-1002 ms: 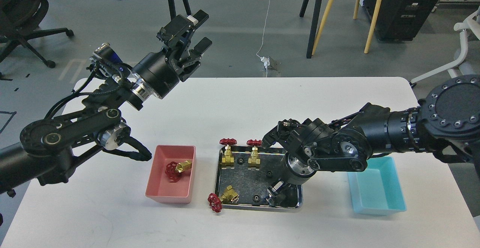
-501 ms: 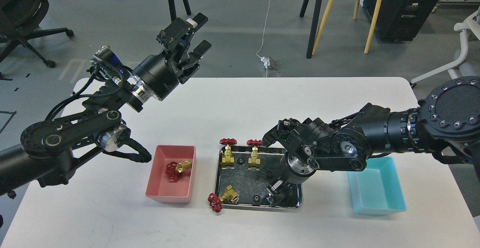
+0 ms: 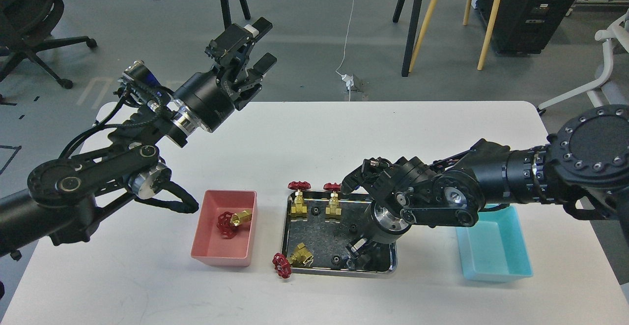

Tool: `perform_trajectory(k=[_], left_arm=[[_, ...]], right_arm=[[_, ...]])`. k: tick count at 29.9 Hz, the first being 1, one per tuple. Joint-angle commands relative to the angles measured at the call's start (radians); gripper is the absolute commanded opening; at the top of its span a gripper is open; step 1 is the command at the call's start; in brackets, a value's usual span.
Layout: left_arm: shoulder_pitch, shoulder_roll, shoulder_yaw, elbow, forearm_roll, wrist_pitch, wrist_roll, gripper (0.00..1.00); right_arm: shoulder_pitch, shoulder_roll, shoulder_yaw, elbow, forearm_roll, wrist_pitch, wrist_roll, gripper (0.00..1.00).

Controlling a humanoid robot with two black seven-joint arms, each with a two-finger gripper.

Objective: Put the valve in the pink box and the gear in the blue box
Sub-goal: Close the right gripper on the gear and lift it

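From the head camera I see my left gripper raised well above the far-left part of the white table, its two fingers spread apart and holding nothing. One valve lies on its side inside the pink box. Just right of that box sits the steel tray: two valves lie along its far edge, and a third valve leans over the tray's near-left rim, red wheel touching the table. A tiny black gear rests near the tray's front edge. My right gripper reaches down into the tray's near-right corner; it is dark and foreshortened, so I cannot tell how its fingers stand. The blue box sits right of the tray.
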Motion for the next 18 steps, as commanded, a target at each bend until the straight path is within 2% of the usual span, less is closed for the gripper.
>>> perform_trajectory(k=[1,5,8,10,18], left_arm=[[0.002,0.000,0.000,0.000,0.000,0.000,0.000,0.86],[0.002,0.000,0.000,0.000,0.000,-0.001,0.000,0.86],[0.002,0.000,0.000,0.000,0.000,0.000,0.000,0.86],[0.002,0.000,0.000,0.000,0.000,-0.001,0.000,0.86],[0.002,0.000,0.000,0.001,0.000,0.000,0.000,0.86]], right_arm=[[-0.002,0.000,0.000,-0.001,0.000,0.000,0.000,0.42],[0.000,0.000,0.000,-0.001,-0.002,0.000,0.000,0.34],[-0.002,0.000,0.000,-0.003,-0.002,0.000,0.000,0.15],[-0.002,0.000,0.000,-0.007,-0.002,0.000,0.000,0.10],[0.030,0.000,0.000,0.000,0.000,0.000,0.000,0.05]])
